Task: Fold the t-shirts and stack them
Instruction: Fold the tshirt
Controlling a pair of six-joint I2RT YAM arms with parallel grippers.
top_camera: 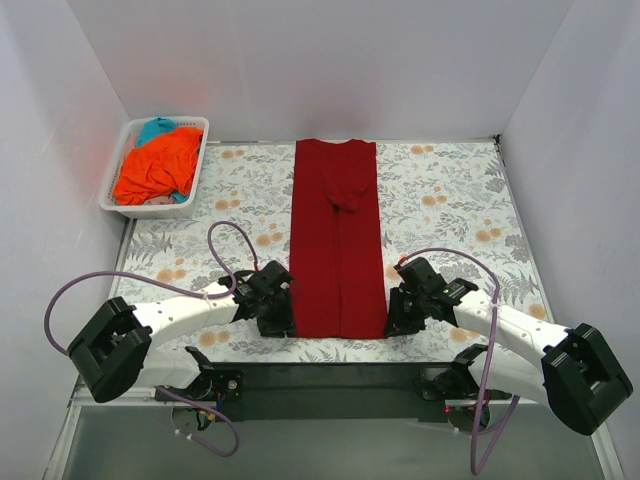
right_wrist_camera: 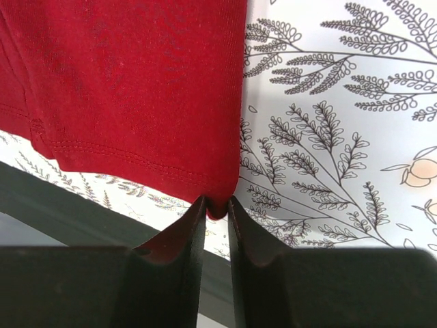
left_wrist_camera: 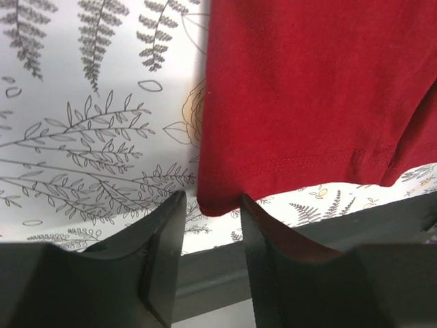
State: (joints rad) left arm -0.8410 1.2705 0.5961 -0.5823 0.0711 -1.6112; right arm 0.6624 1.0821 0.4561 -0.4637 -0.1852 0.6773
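Note:
The dark red t-shirt lies flat on the floral tablecloth, folded lengthwise into a long narrow strip with its hem at the near edge. My left gripper is at the hem's near left corner. In the left wrist view the gripper is open, with the shirt corner just between its fingertips. My right gripper is at the near right corner. In the right wrist view the gripper is pinched on the shirt corner. The orange t-shirt and teal t-shirt lie in the basket.
The white slotted basket stands at the back left against the wall. The floral tablecloth covers the table on both sides of the shirt. The dark near table edge runs just in front of both grippers. White walls enclose the sides and back.

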